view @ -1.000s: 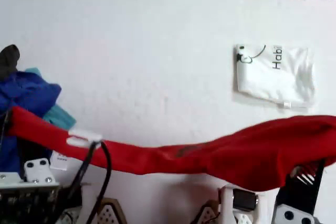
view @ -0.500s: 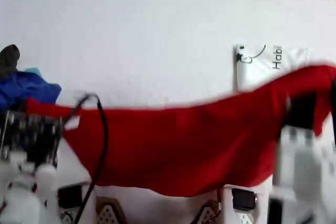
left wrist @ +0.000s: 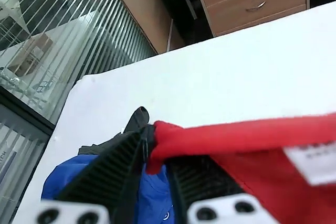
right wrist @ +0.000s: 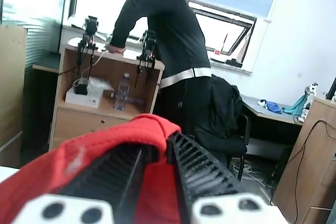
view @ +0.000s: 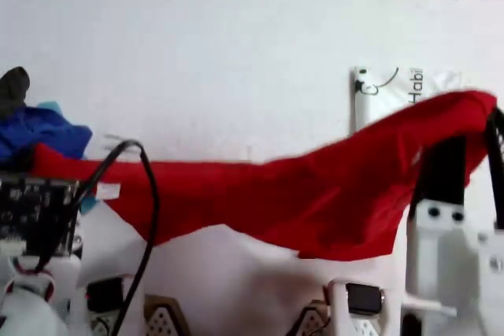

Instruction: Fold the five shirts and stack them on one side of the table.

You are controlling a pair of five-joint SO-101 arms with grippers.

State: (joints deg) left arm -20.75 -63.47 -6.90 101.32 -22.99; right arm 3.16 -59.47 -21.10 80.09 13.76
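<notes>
Above table [view: 236,45], grippers [left wrist: 153,142] [right wrist: 160,146] clamped on red shirt [view: 315,194]

In the foreground, at the centre of the frame, the right gripper [right wrist: 160,144] is clamped on the red shirt [right wrist: 58,174]. Its two black ribbed fingers [right wrist: 205,174] press together with a fold of cloth pinched between them. The red fabric humps over the fingertips and falls away along one finger (a pale smudge marks the cloth there). The fingers' white mounts [right wrist: 233,212], each with screw holes, sit nearest the camera. In the background stand a wooden cabinet [right wrist: 79,121] with a bottle [right wrist: 122,98] and a white box [right wrist: 84,97] on its shelf, a bright window [right wrist: 223,30], a chair [right wrist: 223,116] draped with a dark jacket, and a desk [right wrist: 265,109].
</notes>
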